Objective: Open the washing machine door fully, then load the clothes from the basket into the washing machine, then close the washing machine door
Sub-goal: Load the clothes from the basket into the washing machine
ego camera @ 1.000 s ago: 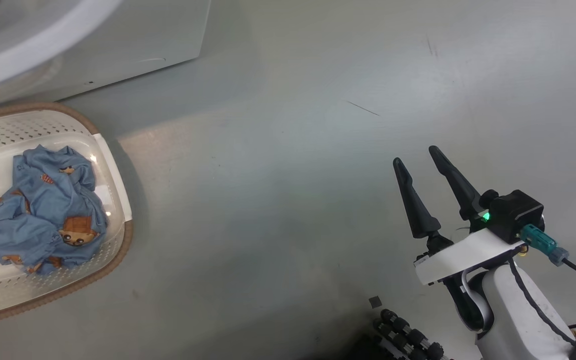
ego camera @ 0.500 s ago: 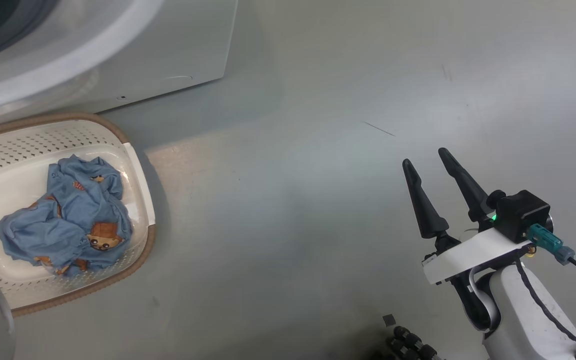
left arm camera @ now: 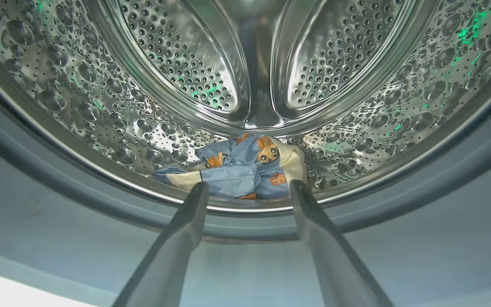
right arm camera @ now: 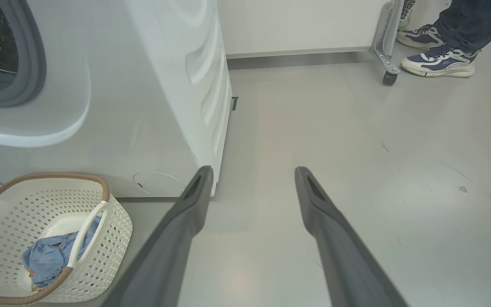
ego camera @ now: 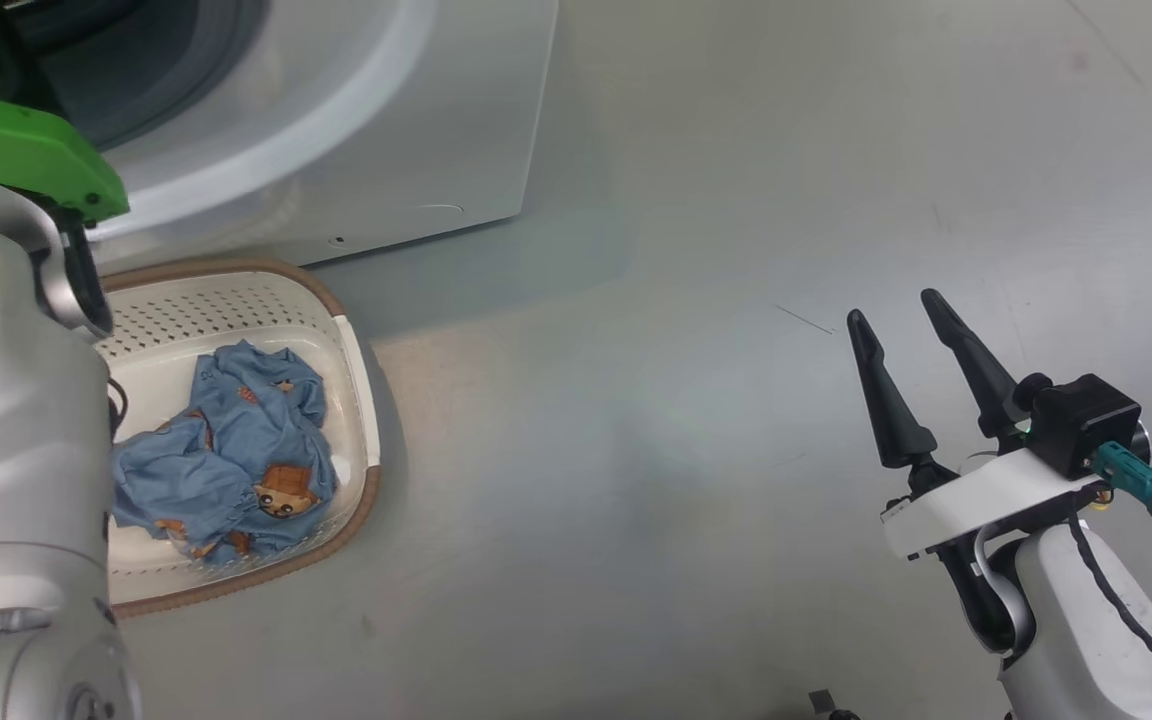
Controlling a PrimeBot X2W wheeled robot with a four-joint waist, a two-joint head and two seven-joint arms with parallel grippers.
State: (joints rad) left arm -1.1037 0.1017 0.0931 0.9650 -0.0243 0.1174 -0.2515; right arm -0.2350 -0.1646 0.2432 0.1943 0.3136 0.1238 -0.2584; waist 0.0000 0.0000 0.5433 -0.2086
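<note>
Left fingers point(left arm camera: 186, 226) are standing spread, empty, at the drum point(left arm camera: 100, 106) mouth, garment point(left arm camera: 237, 170) lying at 12 o'clock. Clothes point(ego camera: 226, 460) in basket point(ego camera: 361, 400) are lying at 9 o'clock from spread right fingers point(ego camera: 886, 400); left arm point(ego camera: 16, 400) nearer.

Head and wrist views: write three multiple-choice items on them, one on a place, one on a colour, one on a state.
1. Where does the basket stand?
A. on the floor by the washing machine
B. on top of the machine
C. on a shelf

2. What colour are the clothes in the basket, mainly?
A. red
B. light blue
C. black

3. How is the left gripper?
A. shut on a towel
B. shut on the basket's handle
C. open, holding nothing

Key:
1 A, the head view shows it on the floor just before the machine's front.
2 B, blue fabric with brown bears.
3 C, its jaws stand apart, and the garment in the drum lies beyond them.
</note>
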